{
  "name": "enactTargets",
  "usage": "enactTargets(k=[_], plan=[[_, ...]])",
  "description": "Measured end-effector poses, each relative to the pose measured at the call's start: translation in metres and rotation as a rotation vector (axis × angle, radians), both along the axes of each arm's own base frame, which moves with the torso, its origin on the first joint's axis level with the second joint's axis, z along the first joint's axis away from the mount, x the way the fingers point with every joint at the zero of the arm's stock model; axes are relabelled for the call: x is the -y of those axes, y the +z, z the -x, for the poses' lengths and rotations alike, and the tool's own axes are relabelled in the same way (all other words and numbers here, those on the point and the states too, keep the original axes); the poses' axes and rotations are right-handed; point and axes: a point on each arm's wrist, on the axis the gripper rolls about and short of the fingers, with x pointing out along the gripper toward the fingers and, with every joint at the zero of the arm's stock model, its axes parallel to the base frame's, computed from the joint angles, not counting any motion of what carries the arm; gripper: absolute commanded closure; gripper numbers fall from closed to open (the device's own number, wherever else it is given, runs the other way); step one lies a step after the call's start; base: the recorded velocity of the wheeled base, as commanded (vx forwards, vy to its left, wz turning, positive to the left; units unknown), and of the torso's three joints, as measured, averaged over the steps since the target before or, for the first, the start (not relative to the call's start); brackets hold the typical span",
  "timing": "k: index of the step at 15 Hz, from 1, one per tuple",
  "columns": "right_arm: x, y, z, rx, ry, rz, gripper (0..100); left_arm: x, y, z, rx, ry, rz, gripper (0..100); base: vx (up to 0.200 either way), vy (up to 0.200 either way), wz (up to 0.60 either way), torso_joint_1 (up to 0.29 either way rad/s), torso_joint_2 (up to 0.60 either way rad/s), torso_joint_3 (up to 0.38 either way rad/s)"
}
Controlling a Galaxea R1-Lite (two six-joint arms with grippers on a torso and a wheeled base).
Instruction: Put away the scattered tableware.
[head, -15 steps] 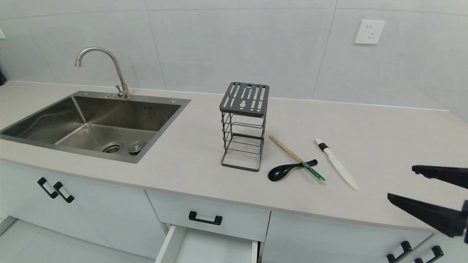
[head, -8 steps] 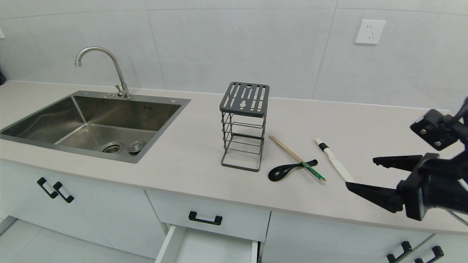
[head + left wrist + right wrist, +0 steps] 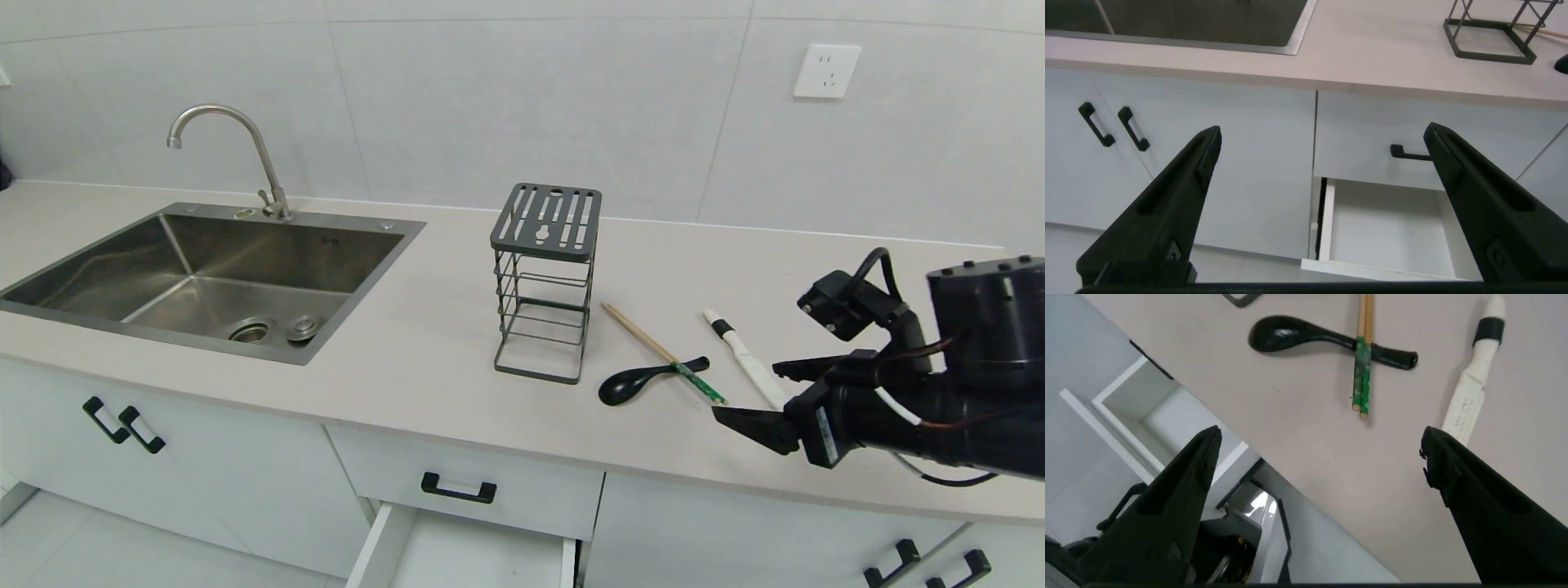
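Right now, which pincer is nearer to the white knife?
Right. The right pincer hangs open just beside the near end of the white knife. The left pincer is open, low before the cabinets, above the open drawer.

R claw (image 3: 745,390) fingers spread, pointing left; L claw (image 3: 1323,131) spread wide.

Black spoon (image 3: 645,378) under chopsticks (image 3: 663,353), white knife (image 3: 744,357) beside, wire rack (image 3: 545,219) upright
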Motion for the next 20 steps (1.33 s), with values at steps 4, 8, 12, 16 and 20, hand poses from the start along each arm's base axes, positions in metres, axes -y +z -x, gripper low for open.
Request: enactTargets(k=[4,8,12,16,20], plan=[[-0.007,-0.018,-0.019,-0.03,-0.027,0.033,0,0.0,0.0,0.0,0.0,0.0,0.0,0,0.0,0.0,0.0,0.0,0.0,0.0],[-0.008,-0.032,-0.029,-0.082,-0.047,0.045,0,0.0,0.0,0.0,0.0,0.0,0.0,0,0.0,0.0,0.0,0.0,0.0,0.0],[-0.012,-0.045,-0.042,-0.127,-0.11,-0.01,0,0.0,0.0,0.0,0.0,0.0,0.0,0,0.0,0.0,0.0,0.0,0.0,0.0],[-0.017,-0.055,-0.062,-0.134,-0.12,-0.007,0,0.0,0.0,0.0,0.0,0.0,0.0,0,0.0,0.0,0.0,0.0,0.0,0.0],[-0.024,-0.062,-0.08,-0.136,-0.118,-0.001,0,0.0,0.0,0.0,0.0,0.0,0.0,0,0.0,0.0,0.0,0.0,0.0,0.0]])
